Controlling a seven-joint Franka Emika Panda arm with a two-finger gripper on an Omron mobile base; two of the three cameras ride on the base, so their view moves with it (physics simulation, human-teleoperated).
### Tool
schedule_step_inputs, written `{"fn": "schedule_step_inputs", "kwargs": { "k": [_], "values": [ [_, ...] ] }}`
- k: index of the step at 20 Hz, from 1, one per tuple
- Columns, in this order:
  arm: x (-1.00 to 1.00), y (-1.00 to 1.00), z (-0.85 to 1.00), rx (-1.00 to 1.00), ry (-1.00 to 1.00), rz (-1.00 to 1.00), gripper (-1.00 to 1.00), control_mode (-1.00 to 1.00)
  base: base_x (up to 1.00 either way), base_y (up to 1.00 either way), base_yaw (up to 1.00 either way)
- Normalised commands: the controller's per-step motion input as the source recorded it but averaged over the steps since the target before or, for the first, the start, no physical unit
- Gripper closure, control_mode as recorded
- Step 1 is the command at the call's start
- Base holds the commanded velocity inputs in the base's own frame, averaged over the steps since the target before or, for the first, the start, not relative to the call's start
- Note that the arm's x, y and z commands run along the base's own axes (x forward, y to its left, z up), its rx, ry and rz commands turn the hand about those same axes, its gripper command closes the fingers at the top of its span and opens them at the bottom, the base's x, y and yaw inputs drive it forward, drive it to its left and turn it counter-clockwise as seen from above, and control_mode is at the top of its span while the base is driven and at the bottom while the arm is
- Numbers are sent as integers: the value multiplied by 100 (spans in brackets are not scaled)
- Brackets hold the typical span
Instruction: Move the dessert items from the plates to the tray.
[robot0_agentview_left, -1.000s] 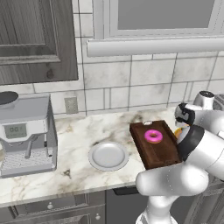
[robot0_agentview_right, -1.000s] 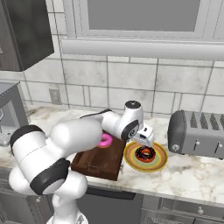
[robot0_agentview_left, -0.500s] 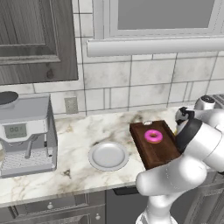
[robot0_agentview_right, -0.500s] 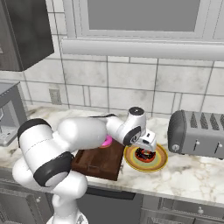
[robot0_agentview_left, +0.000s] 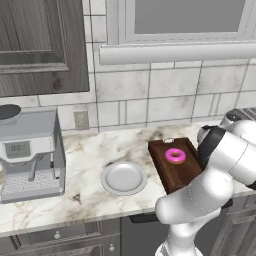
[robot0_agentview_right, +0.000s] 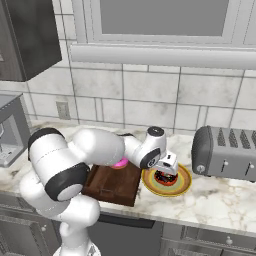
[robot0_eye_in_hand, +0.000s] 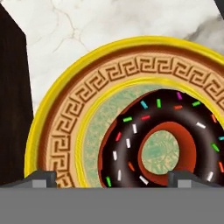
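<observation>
Hovering wide-open gripper (robot0_agentview_right: 165, 174) over chocolate doughnut (robot0_eye_in_hand: 162, 140) on yellow plate (robot0_eye_in_hand: 65, 131). Pink doughnut (robot0_agentview_left: 175, 155) already on tray (robot0_agentview_left: 172, 172). Next: lower, close on ring.

Even, bright rendered light, faint soft shadows, no glare; slightly coarse, pixelated edges.

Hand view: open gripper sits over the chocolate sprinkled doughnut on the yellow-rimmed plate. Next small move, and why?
Probably lower a little further, then close: the gripper is open with its tips either side of the left part of the chocolate sprinkled doughnut, which lies on the yellow-rimmed plate beside the dark wooden tray.
</observation>
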Motion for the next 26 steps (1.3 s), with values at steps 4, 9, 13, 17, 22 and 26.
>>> {"fn": "schedule_step_inputs", "kwargs": {
  "k": [4, 9, 13, 17, 22, 26],
  "values": [
    [3, -2, -15, 0, 0, 6, -100, -100, 0, 0, 0],
    [1, -9, -11, 0, 0, 8, -100, -100, 0, 0, 0],
    [1, -11, -10, 0, 0, 8, -100, -100, 0, 0, 0],
    [8, -6, -17, 0, 0, 9, -100, -100, 0, 0, 0],
    [0, 0, -18, 0, 0, 7, 100, -100, 0, 0, 0],
    [0, 0, -2, 0, 1, 3, 100, -100, 0, 0, 0]
  ]
}}
